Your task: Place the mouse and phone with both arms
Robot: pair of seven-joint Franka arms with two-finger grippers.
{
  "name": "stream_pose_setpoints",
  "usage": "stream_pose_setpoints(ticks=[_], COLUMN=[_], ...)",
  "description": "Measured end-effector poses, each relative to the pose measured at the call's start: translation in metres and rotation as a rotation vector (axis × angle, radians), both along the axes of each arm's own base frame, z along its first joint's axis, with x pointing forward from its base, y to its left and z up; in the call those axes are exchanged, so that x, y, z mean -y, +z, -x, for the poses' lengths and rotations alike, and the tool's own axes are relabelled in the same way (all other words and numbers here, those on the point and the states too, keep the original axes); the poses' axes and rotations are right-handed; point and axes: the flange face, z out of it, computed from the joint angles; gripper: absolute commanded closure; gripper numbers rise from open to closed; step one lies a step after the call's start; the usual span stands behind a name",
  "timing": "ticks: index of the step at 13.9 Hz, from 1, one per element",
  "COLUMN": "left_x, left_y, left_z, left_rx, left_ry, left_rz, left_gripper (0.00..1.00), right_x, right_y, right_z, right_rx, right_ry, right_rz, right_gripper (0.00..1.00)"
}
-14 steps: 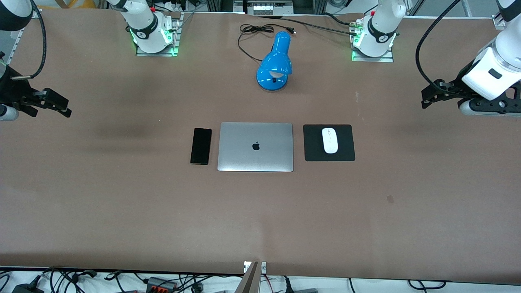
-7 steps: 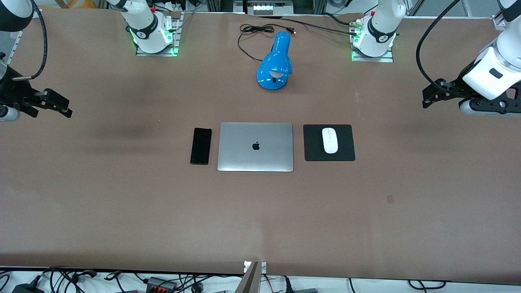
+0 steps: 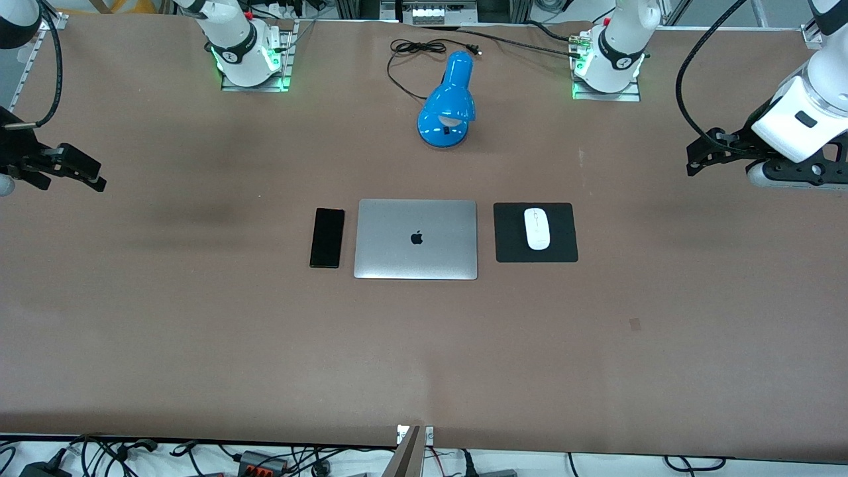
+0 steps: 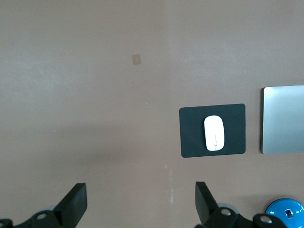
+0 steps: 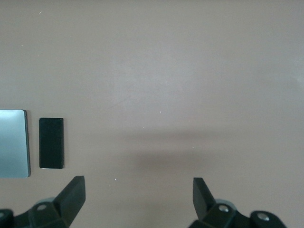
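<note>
The white mouse (image 3: 537, 228) lies on a black square pad (image 3: 510, 233) beside the laptop, toward the left arm's end of the table; in the left wrist view the mouse (image 4: 214, 133) rests on that pad (image 4: 190, 142). On the laptop's flank toward the right arm's end, the black phone (image 3: 327, 237) lies flat, and the right wrist view shows the phone (image 5: 51, 143) too. My left gripper (image 3: 691, 161) (image 4: 140, 190) hangs open and empty over bare table at its end. My right gripper (image 3: 98, 177) (image 5: 137, 183) hangs open and empty over bare table at its own end.
A closed silver laptop (image 3: 416, 238) lies between the phone and the pad. A blue desk lamp (image 3: 449, 103) with a black cord stands farther from the front camera, between the two arm bases. Brown table surface spreads all round.
My right gripper has drawn a little farther out toward its end of the table. The left gripper, the mouse and the phone have hardly moved.
</note>
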Motion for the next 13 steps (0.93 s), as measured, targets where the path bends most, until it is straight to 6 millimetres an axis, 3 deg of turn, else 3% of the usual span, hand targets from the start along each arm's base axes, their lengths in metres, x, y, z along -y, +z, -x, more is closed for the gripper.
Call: stream_pose_setpoints(ticks=[13], left_x=[0.0001], left_y=[0.0], left_z=[0.0], left_rx=[0.0], left_ry=[0.0], left_rz=[0.0], left_gripper=[0.0], right_x=[-0.0037], right_y=[-0.0016], right_z=[0.0024], right_rx=[-0.022], right_ry=[0.007], right_rz=[-0.001], right_gripper=[0.0])
